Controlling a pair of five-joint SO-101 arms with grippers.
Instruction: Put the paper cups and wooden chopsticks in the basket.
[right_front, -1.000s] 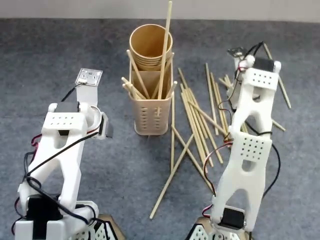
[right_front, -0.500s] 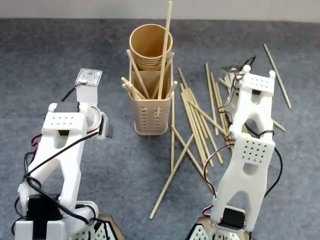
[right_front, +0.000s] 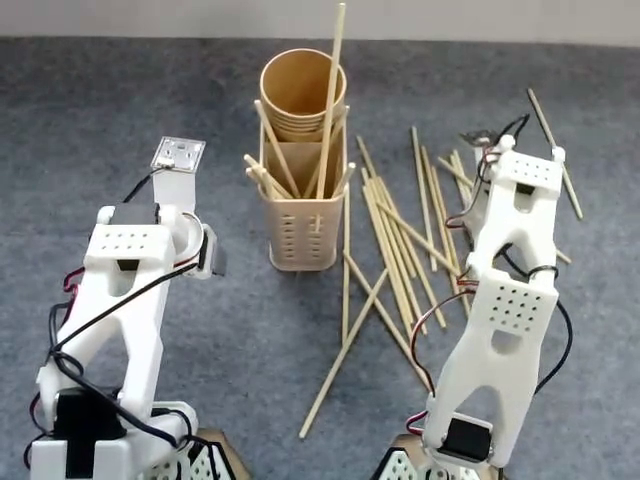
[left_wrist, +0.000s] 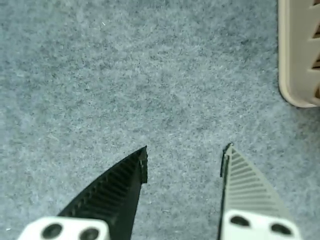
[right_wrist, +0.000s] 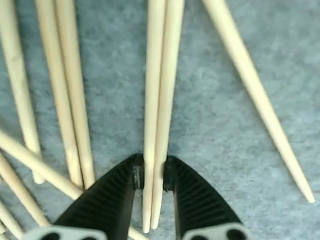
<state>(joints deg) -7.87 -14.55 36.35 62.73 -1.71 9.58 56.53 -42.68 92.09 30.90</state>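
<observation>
The beige slotted basket (right_front: 298, 228) stands at the table's middle. Brown paper cups (right_front: 301, 92) are stacked in its far compartment, and several chopsticks (right_front: 330, 90) stick up out of it. Loose wooden chopsticks (right_front: 392, 250) lie scattered on the carpet to the basket's right. My right arm (right_front: 508, 295) is above them. In the right wrist view my right gripper (right_wrist: 152, 172) is shut on a pair of chopsticks (right_wrist: 161, 95) lying side by side on the carpet. My left gripper (left_wrist: 185, 160) hangs open over bare carpet, with a basket corner (left_wrist: 299, 55) nearby.
Grey carpet covers the table. More chopsticks (right_wrist: 67, 90) lie close on either side of the pinched pair, one slanted (right_wrist: 255, 90). A long chopstick (right_front: 345, 350) crosses the floor in front of the basket. My left arm (right_front: 130, 270) stands left of the basket.
My right arm has drawn back from the far side toward the front and come down over the loose chopsticks, uncovering a chopstick at the far right. The left arm has kept still.
</observation>
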